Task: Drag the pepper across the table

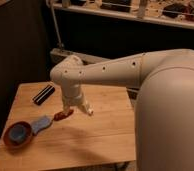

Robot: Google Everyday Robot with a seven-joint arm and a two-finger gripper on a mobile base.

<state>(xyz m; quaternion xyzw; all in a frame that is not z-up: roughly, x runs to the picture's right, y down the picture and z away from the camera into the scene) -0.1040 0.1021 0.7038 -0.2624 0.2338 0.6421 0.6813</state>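
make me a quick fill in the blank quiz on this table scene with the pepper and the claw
1. The claw hovers high over the table, one finger well above the dark red ____.
2. The blue cloth-like piece lies between the pepper and the ____.
3. The bowl is reddish-brown outside and ____ inside.

Missing words: pepper; bowl; blue
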